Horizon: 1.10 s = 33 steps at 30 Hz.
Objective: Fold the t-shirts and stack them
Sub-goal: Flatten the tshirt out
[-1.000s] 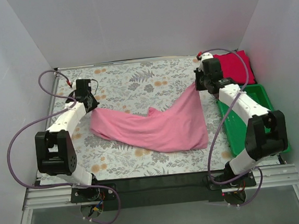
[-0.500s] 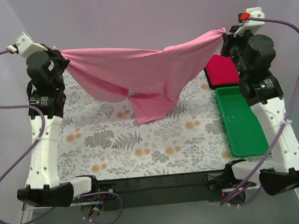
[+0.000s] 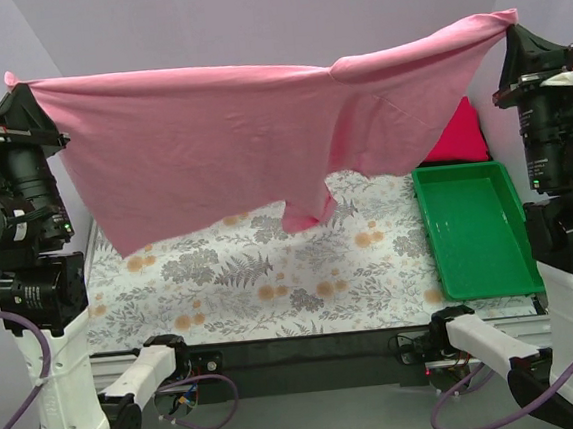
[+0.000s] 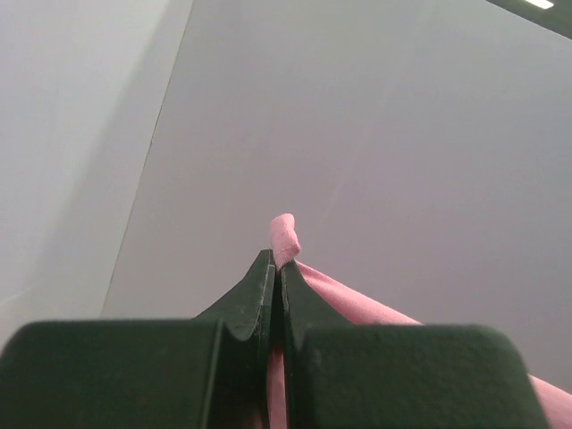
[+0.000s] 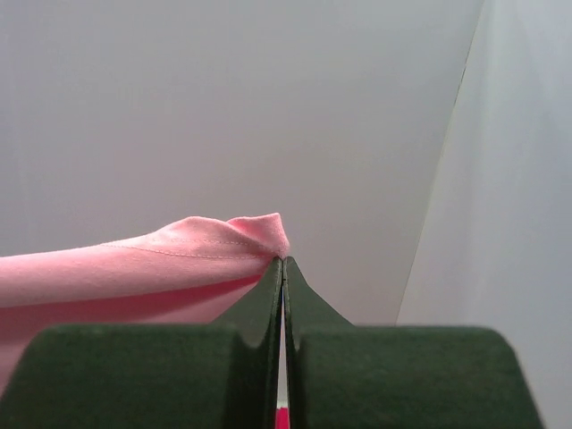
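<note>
**A:** From above first. Pinched at one corner in the left gripper (image 3: 17, 90) and at the other in the right gripper (image 3: 511, 28): the pink shirt (image 3: 221, 150), stretched high across the table and hanging like a curtain.

**B:** Touching the cloth (image 3: 272, 276)?

**A:** Hard to tell. Lowest flap dangling near mid-table (looks clear of it, no more than that).

**B:** And the red shirt (image 3: 461, 139)?

**A:** Folded at the far right, partly hidden behind the pink one, just beyond the bin (image 3: 469, 234).

**B:** Left wrist?

**A:** Left gripper (image 4: 275, 264) clamped tight on the pink shirt (image 4: 284, 234), with a small nub poking past the tips and the rest trailing off lower right.

**B:** Right wrist?

**A:** Much the same. Right gripper (image 5: 283, 264) squeezed shut on a stitched edge of the pink shirt (image 5: 134, 268), with the fabric running off to the left.
</note>
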{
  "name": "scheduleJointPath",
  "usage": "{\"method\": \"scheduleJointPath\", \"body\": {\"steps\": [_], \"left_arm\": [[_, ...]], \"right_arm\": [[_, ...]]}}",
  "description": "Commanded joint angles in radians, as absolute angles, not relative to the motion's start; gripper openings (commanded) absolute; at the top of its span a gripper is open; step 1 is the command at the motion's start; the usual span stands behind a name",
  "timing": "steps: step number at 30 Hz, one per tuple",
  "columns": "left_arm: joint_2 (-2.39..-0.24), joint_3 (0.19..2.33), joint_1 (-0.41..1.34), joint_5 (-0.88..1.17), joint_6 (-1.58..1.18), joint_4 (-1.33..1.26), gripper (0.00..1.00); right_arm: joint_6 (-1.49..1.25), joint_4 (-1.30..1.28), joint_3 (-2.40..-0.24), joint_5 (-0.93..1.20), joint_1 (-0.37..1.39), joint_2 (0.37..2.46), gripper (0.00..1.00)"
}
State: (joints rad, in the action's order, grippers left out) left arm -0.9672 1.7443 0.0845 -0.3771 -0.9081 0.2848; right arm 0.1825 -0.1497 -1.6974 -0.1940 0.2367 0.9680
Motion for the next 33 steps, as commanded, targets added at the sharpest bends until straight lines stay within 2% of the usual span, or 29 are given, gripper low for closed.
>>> {"method": "scheduleJointPath", "body": {"steps": [1,6,10,14,19,25,29,33], "left_arm": [[-0.992,1.766,0.089,-0.400,-0.835,0.287,0.00],[-1.035,1.689,0.097,-0.387,-0.818,0.272,0.00],[-1.107,1.550,0.097,-0.377,-0.836,0.249,0.00],[-1.261,1.399,0.097,-0.374,-0.854,0.227,0.00],[-1.566,1.318,0.080,-0.388,-0.943,0.189,0.00],[-1.896,1.425,0.071,-0.408,-0.983,0.178,0.00],[-2.092,1.528,0.071,-0.399,-0.968,0.164,0.00],[-2.192,1.630,0.071,-0.402,-0.954,0.164,0.00]], "right_arm": [[0.239,-0.091,-1.769,-0.199,0.229,0.969,0.01],[0.232,-0.121,-1.807,-0.135,0.230,1.038,0.01],[0.210,-0.160,-1.760,-0.117,0.230,1.135,0.01],[0.207,-0.163,-1.666,-0.101,0.230,1.248,0.01],[0.204,-0.089,-1.528,-0.130,0.222,1.462,0.01],[0.169,0.103,-1.451,-0.141,0.198,1.738,0.01],[0.146,0.115,-1.535,-0.101,0.184,1.916,0.01],[0.146,0.114,-1.629,-0.120,0.183,2.057,0.01]]}}
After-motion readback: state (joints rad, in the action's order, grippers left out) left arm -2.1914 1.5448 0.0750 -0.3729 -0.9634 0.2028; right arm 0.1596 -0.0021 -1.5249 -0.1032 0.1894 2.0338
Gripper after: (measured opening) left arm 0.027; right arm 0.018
